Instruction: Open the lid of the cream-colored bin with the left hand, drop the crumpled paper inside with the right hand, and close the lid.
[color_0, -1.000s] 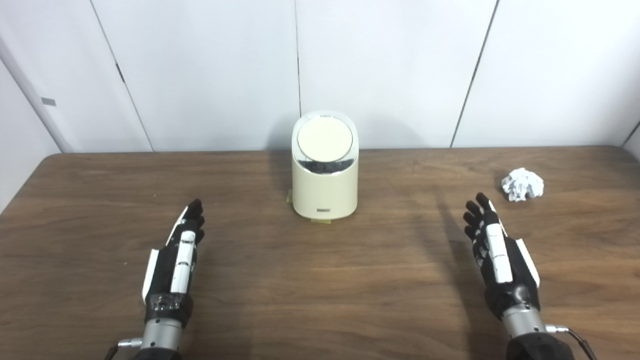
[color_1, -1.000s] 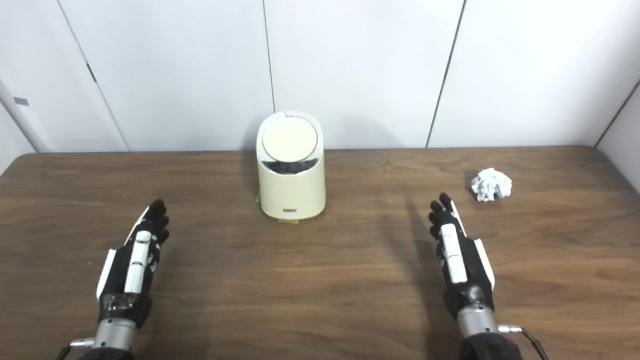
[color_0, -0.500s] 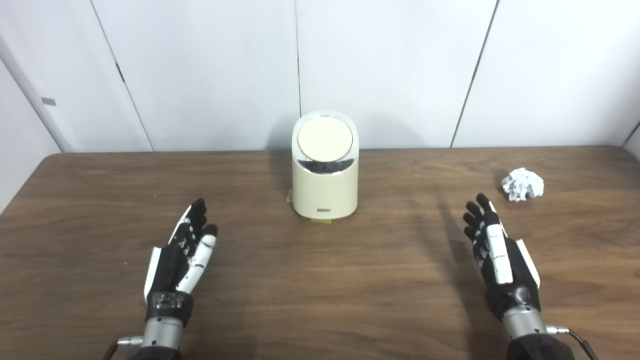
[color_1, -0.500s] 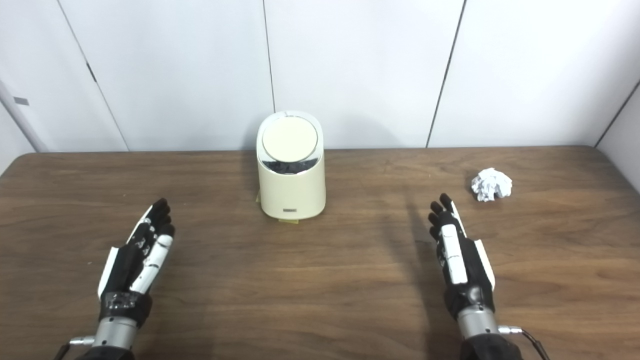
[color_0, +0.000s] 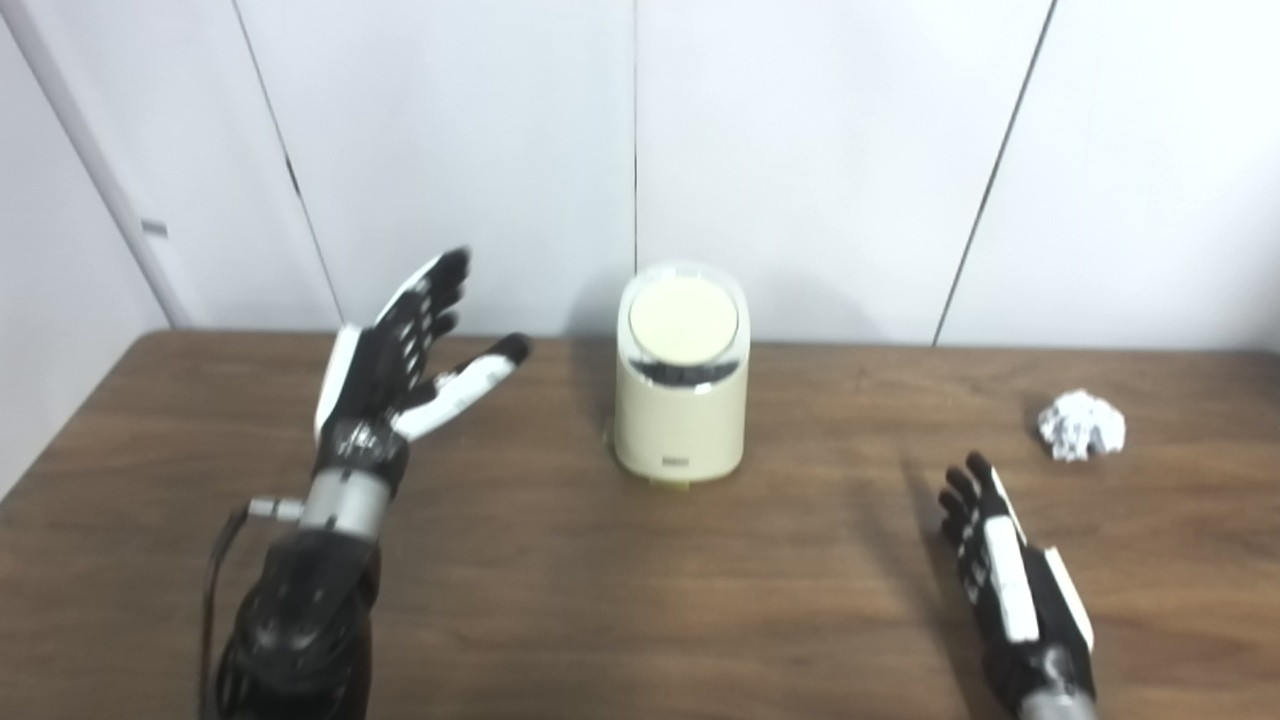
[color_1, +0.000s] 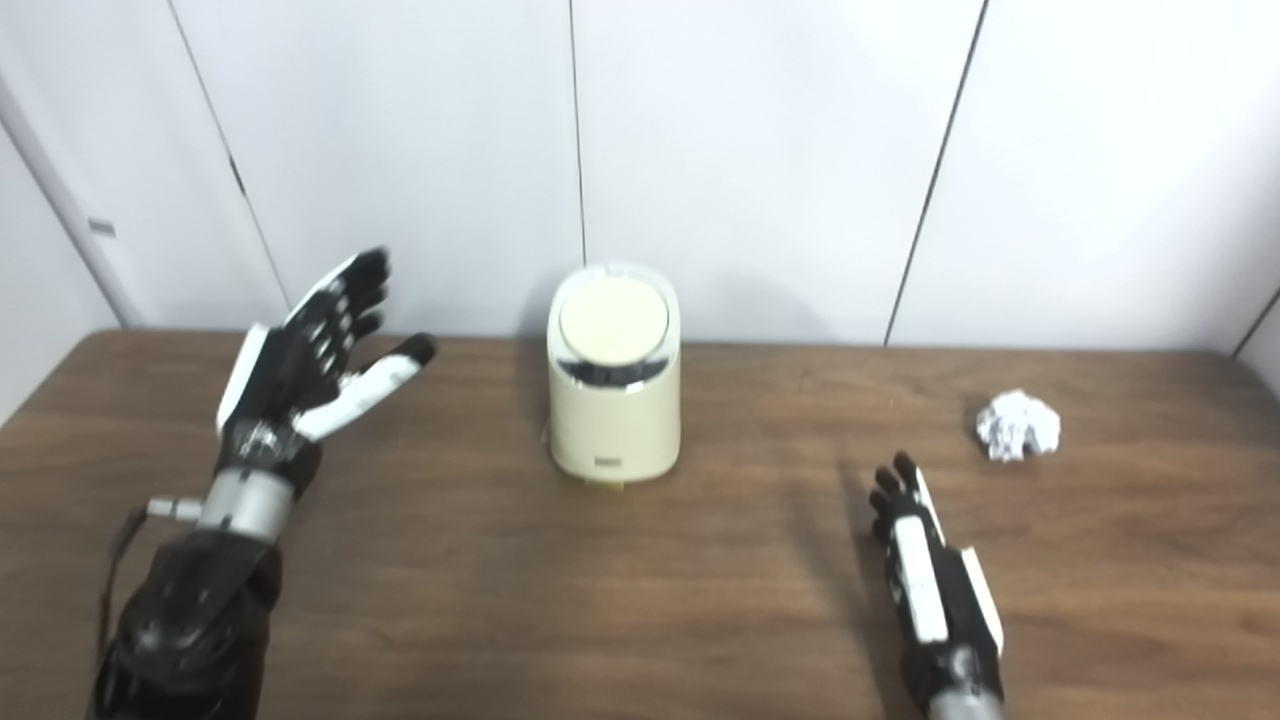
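The cream-colored bin (color_0: 681, 405) stands upright at the back middle of the wooden table, its round lid (color_0: 683, 319) closed and tilted toward me. The crumpled white paper (color_0: 1081, 424) lies on the table at the far right. My left hand (color_0: 405, 350) is raised above the table to the left of the bin, open, fingers spread and thumb pointing at the bin, apart from it. My right hand (color_0: 1005, 580) lies low over the table at the front right, open and empty, nearer to me than the paper. Both hands also show in the right eye view, left (color_1: 310, 350) and right (color_1: 930, 585).
The brown wooden table (color_0: 640, 620) stretches across the view, with its back edge against white wall panels (color_0: 800, 150). A small yellowish strip shows under the bin's front.
My left hand has risen off the table and moved forward toward the bin's left, fingers spreading. The camera has shifted, so the whole scene sits lower. The right hand has stayed in place.
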